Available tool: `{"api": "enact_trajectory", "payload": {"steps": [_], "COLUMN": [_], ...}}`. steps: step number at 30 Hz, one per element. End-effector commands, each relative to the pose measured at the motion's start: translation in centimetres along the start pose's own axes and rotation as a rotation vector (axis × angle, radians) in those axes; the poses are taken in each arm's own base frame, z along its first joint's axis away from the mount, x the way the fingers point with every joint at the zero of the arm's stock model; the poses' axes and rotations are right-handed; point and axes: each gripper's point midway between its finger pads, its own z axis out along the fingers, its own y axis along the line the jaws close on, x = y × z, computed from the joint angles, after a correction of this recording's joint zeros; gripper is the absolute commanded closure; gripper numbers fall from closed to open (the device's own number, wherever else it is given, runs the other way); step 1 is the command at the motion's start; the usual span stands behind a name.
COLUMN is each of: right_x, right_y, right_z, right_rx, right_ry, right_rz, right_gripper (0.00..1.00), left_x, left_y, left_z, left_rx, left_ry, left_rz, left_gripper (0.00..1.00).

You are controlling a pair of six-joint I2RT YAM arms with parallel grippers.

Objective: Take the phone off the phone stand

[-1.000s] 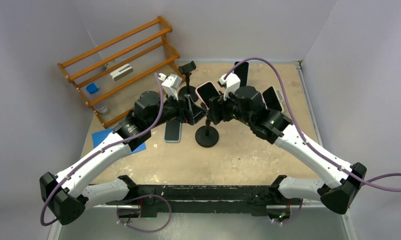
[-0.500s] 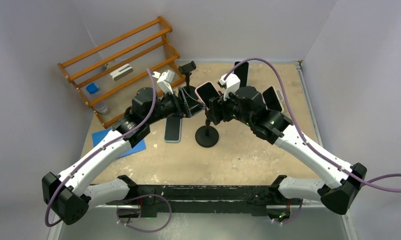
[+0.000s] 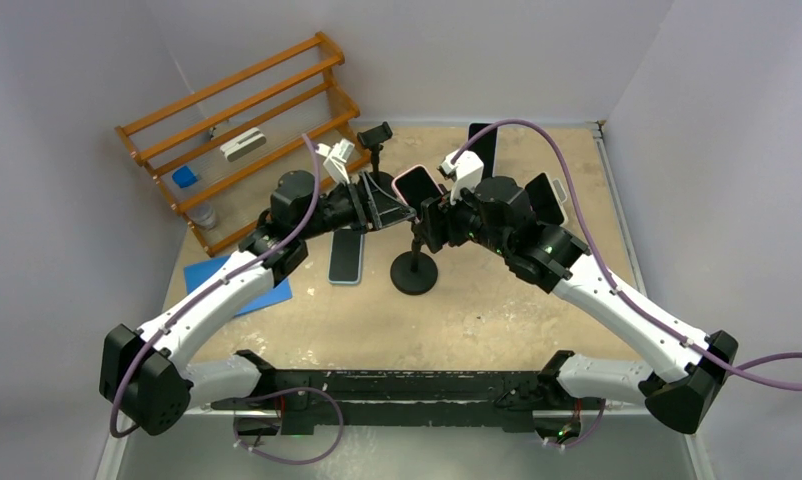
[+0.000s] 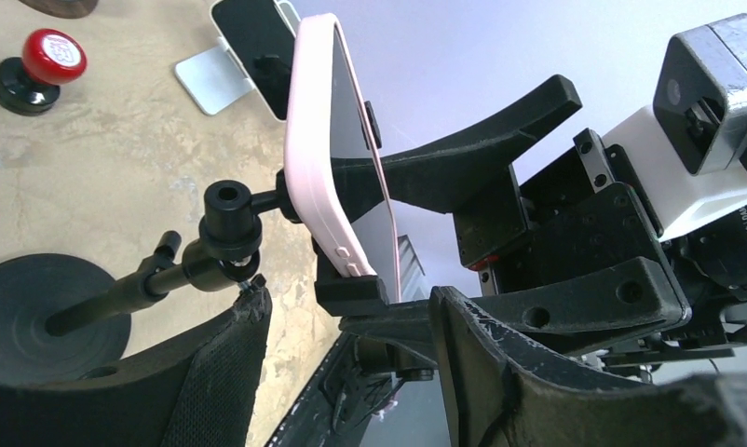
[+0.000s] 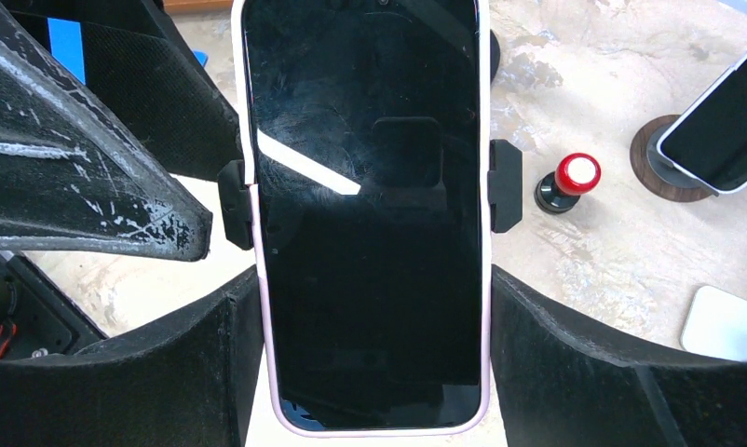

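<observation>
Left end effector point(image 4: 349, 303) has been swung in against the phone stand point(image 3: 414, 272) on the table point(image 3: 477, 310), jaws partly open around its clamp point(image 5: 505, 198). Phone point(image 5: 370, 214) sits clamped there, edges gripped by the right end effector point(image 5: 374, 289). Stand should be pinned firmly before anything gets pulled.

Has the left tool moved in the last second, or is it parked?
Yes. The left tool has drawn away from the stand's round base, going toward the far wall and closer to the pink phone.
</observation>
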Motion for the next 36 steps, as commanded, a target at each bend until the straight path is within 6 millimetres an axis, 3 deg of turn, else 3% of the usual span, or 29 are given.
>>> {"api": "enact_trajectory", "payload": {"steps": [1,18,31,36], "right_x": [-2.4,-2.2,-2.3,-2.3], "right_y": [0.6,0.7,0.8,0.8], "right_z": [-0.9,-0.6,-0.4,-0.4], "right_rx": [-0.028,-0.032,-0.035,-0.034], "right_ry": [-0.089,-0.082,-0.076,-0.076], "right_rz": [-0.004,-0.002,-0.001,0.001], "right_gripper": [0.47,0.47,0.48,0.48], "left_x": [-0.4,-0.3,0.0,0.1], "left_y": [-1.7,-0.7,-1.0,-1.3], "left_z": [0.1,0.5,0.5,0.6], "left_rx": [0.101,0.119,0.169,0.188], "left_ry": [-0.001,0.018,0.042,0.053], "left_rz": [0.012,-0.017,-0.031,-0.032], "left_gripper": [0.4,0.54,0.57,0.65]}}
